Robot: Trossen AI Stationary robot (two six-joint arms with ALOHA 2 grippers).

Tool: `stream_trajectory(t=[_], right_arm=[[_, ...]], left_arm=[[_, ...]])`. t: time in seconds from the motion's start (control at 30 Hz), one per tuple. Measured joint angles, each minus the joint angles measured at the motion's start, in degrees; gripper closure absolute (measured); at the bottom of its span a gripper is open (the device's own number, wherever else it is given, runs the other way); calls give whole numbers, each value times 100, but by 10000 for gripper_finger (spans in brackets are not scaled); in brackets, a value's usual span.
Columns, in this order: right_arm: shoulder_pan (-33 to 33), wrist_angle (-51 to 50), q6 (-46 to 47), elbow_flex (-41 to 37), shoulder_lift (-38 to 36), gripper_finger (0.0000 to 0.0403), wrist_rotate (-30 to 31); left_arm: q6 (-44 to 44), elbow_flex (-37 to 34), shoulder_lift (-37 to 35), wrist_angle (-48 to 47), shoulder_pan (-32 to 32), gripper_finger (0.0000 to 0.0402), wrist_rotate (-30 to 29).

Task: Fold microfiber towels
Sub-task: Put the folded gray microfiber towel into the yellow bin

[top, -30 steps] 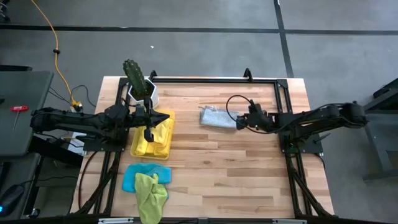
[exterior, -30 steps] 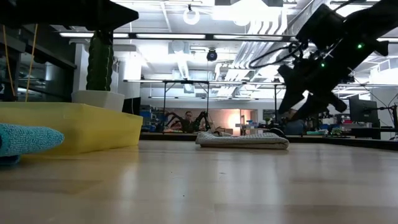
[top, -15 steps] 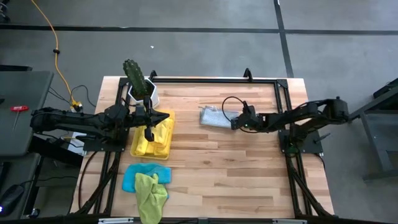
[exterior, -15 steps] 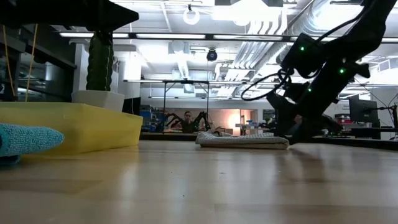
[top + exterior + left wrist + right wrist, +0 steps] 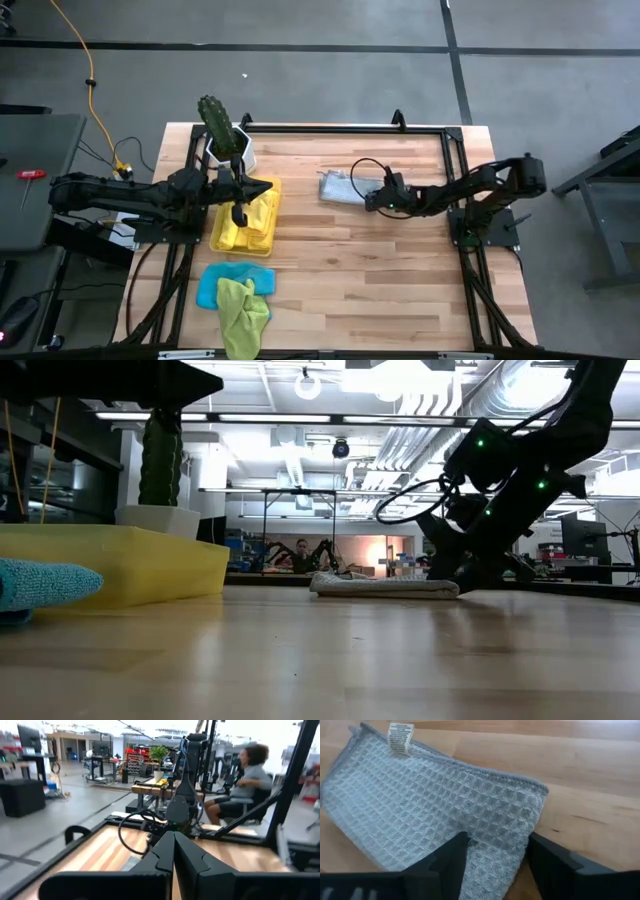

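- From above: the grey towel (image 5: 338,187) lies flat toward the table's far side, the right gripper (image 5: 368,197) at its edge; the left gripper (image 5: 239,215) hangs over the yellow tray (image 5: 246,225).
- Low view: the right gripper (image 5: 462,575) is down at the grey towel's (image 5: 383,586) end.
- Right wrist: fingers (image 5: 451,857) spread, straddling the towel's (image 5: 435,810) corner.
- Left wrist: fingers (image 5: 165,857) pressed together, empty.

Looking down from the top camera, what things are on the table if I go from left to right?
Cactus in a white pot → yellow tray → grey towel → right gripper.
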Motion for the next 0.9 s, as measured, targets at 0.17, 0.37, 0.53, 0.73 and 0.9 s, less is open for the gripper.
stream_trajectory(t=[0.17, 0.37, 0.53, 0.73, 0.9], right_arm=[[17, 18, -510, -17, -88, 309, 90], [257, 356, -1366, 178, -420, 383, 151], [518, -31, -2407, 946, -670, 396, 203], [879, -1598, -3649, 2721, -625, 399, -17], [1240, -3231, -4539, 4509, -287, 400, -721]], left_arm=[[-715, 259, -121, -27, -107, 401, 89], [-587, 443, -419, -66, -762, 401, 405], [-113, 514, -679, -51, -1521, 401, 112], [783, 521, -880, 22, -2528, 401, -986], [1275, 521, -897, 25, -3160, 401, -2162]])
